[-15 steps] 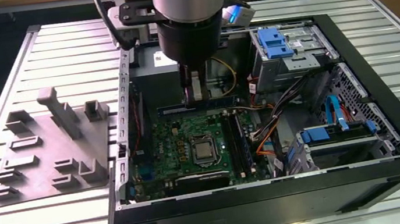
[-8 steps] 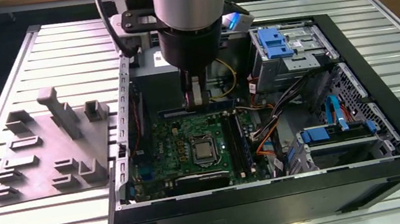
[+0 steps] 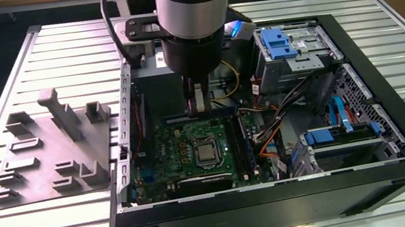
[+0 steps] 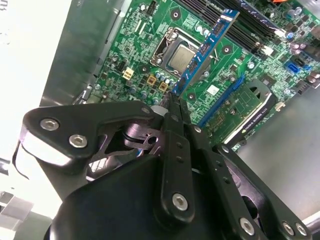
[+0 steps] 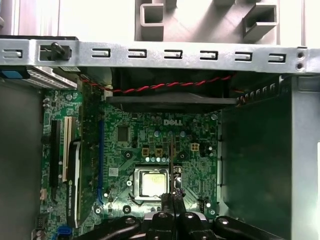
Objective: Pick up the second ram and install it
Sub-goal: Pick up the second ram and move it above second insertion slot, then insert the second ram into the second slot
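My gripper (image 4: pixel 173 101) is shut on the second ram (image 4: pixel 206 47), a thin blue-green stick with black chips that reaches out from the fingertips over the green motherboard (image 4: pixel 135 55). In the first wrist view the ram (image 5: pixel 172 160) shows edge-on, above the silver processor (image 5: pixel 152 182), with the gripper (image 5: pixel 172 196) closed at its near end. In the exterior view the gripper (image 3: pixel 200 106) hangs inside the open computer case, holding the ram (image 3: pixel 198 97) upright just above the motherboard's (image 3: pixel 184 152) far edge.
A grey moulded tray (image 3: pixel 57 152) with upright blocks lies on the slatted table at the exterior view's left. Inside the black case (image 3: pixel 394 122) are drive cages with blue tabs (image 3: pixel 278 43), bundled cables (image 3: pixel 269 134) and a fan with a red-black wire (image 5: pixel 165 86).
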You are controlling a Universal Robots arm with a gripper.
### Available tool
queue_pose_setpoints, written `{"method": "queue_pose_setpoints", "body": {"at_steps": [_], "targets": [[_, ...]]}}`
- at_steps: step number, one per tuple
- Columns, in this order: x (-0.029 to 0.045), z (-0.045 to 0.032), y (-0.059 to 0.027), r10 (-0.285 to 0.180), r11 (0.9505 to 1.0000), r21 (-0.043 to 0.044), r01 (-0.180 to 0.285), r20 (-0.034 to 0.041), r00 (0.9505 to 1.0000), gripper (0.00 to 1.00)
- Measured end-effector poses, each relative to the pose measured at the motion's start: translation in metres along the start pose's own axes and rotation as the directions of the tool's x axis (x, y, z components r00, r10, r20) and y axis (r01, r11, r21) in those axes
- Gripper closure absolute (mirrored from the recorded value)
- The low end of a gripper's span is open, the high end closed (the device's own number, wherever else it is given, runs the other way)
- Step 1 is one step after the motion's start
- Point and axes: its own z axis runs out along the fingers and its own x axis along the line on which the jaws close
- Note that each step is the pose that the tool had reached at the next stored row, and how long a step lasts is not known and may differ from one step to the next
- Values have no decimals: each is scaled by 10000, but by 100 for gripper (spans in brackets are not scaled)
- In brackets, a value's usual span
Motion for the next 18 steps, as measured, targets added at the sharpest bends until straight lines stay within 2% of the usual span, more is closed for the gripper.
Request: {"method": "queue_pose_setpoints", "body": {"at_steps": [6,18], "targets": [[1,30,-2,-1,10000,-8,1,-1,10000,89],[1,34,-2,-1,10000,-8,1,-1,10000,89]]}}
